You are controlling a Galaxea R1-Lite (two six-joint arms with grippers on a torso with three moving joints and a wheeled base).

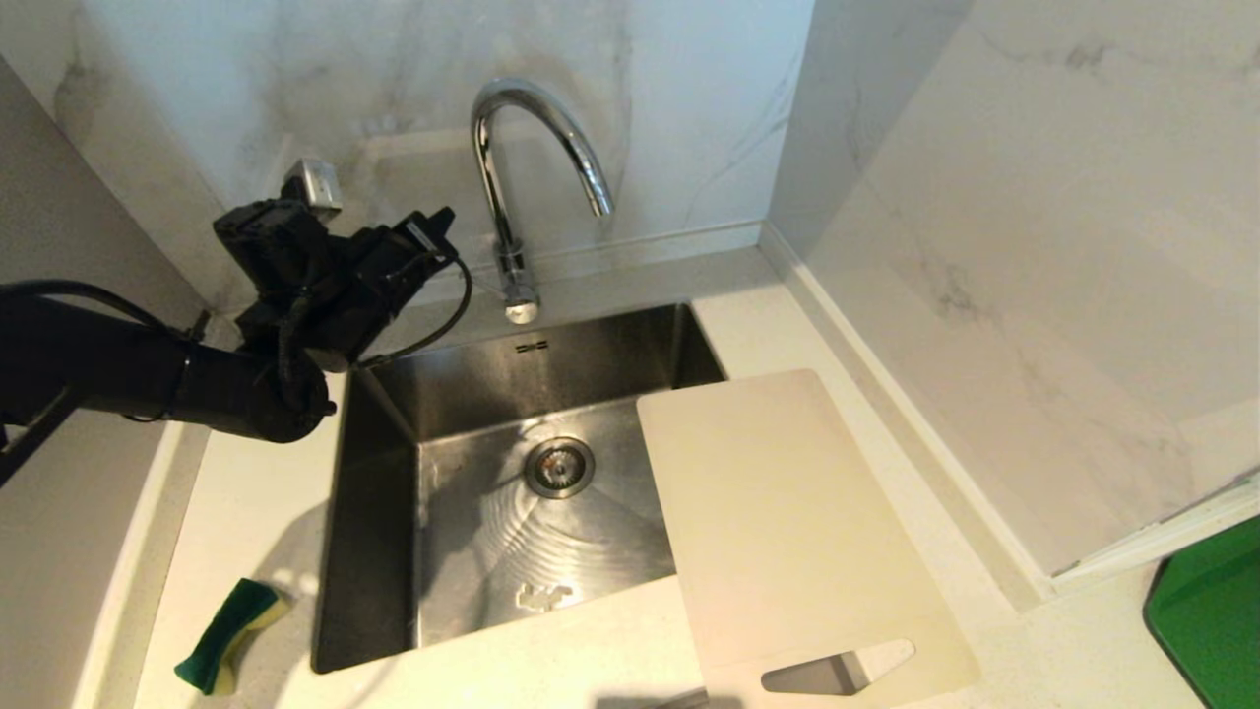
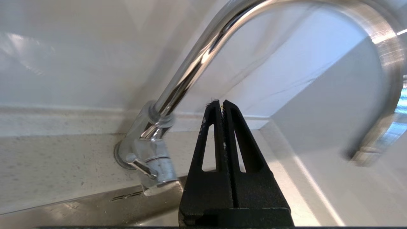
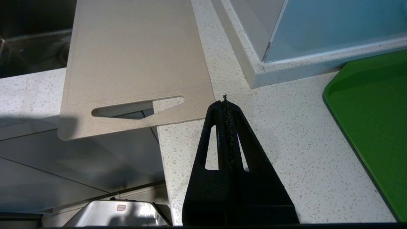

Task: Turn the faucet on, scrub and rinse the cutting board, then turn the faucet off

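In the head view, the faucet [image 1: 512, 197] rises from the back edge of the table [image 1: 630, 650], its arched spout curving over the far part of the steel sink [image 1: 384, 473], and no water shows at its mouth. The left gripper [image 1: 433, 231] hangs just to the left of the faucet's stem, at about the height of its lower half, with a gap between them; its black arm reaches in from the left edge. The cutting board [image 1: 778, 522] lies flat on the right side of the sink, one long edge overhanging the basin and its handle slot at the near end, which juts past the table's front edge. A green and yellow sponge [image 1: 231, 635] lies on the table to the left of the sink, near the front. A green tray [image 1: 1216, 620] shows at the right edge. In the left wrist view, the left gripper [image 2: 221, 103] has its two fingers pressed together with nothing between them, pointing past the faucet [image 2: 190, 66], whose base and thin side lever [image 2: 140, 167] stand just beside the fingers, not touching. In the right wrist view, the right gripper [image 3: 225, 101] is likewise closed and empty, hovering above the speckled table [image 3: 286, 143], just off the slotted end of the cutting board [image 3: 133, 63], with the green tray [image 3: 372, 111] to its other side.
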